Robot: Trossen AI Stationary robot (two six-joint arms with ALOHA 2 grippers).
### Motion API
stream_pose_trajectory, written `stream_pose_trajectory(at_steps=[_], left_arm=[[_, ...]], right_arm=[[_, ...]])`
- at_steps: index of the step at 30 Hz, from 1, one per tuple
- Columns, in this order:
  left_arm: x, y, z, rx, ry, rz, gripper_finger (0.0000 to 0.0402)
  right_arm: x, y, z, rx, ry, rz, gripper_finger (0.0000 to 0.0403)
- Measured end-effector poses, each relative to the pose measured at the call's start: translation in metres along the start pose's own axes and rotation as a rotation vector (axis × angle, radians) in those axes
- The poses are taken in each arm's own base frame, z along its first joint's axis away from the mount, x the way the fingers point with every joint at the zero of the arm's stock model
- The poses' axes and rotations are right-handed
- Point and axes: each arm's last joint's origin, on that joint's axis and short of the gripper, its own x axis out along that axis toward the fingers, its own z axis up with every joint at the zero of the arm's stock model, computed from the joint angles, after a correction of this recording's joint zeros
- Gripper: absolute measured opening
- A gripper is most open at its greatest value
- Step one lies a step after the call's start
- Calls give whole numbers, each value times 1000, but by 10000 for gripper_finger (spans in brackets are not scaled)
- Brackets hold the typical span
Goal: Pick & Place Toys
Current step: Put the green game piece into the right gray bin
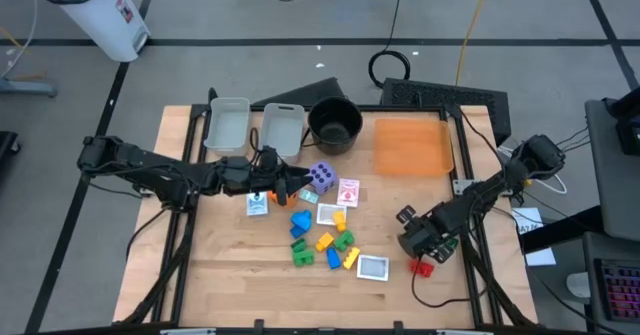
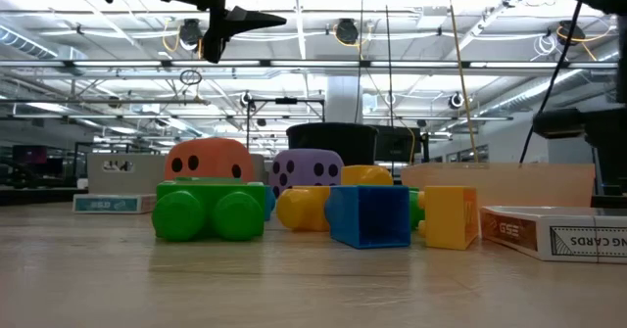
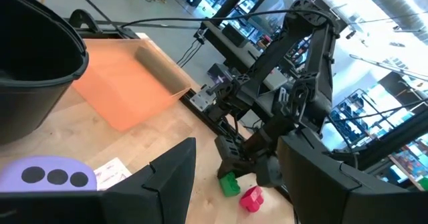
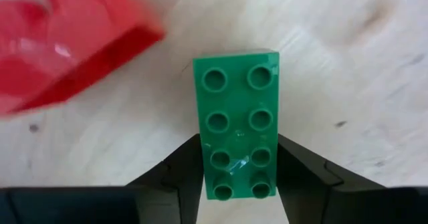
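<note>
Down by the right-hand edge of the table, a green block [image 4: 237, 125] is held, studs up, with the right gripper [image 4: 237, 167] straddling its near end. The block's long axis runs straight away from the wrist, so the two fingers stand against its long sides, one on each; they are closed on it and hold it. A red block [image 4: 63, 47] lies just beside the green one, at an angle and apart from it, clear of the fingers. From above, the same pair shows at the tip of the right arm, the green block nearest the table's right-hand edge.

The right arm is plainly the nearer one; my guess is that it is about to open and let the block go.

The left gripper [image 1: 292, 187] hovers above the middle of the table with its fingers apart and empty, over the main heap: a purple die [image 1: 322, 177], an orange die [image 2: 208, 160], more blocks in blue, yellow and green, and several cards [image 1: 374, 267]. Beyond those stand two grey bins [image 1: 227, 124] and a black pot [image 1: 334, 123].

The one readable word is "CARDS", printed on a card's [image 2: 588, 238] edge seen from table height.
</note>
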Motion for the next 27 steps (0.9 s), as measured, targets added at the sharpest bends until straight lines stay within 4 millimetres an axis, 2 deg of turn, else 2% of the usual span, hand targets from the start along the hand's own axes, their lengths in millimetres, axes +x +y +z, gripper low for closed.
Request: stream_pose_trajectory(at_steps=[9,14,18,22,27], left_arm=[[0,0,0,0,0,0,218],[0,0,0,9,-2,1,218],[1,-1,3,35,-10,0,218],[4,-17,19,129,-30,-16,218],[6,-43,47,312,61,48,218]], right_arm=[[-32,-39,23,147,-142,-46,143],[-62,-67,36,235,-271,-96,156],[-90,-90,45,298,-385,-148,148],[-120,-113,51,352,-519,-210,143],[-149,-135,53,422,-665,-278,157]])
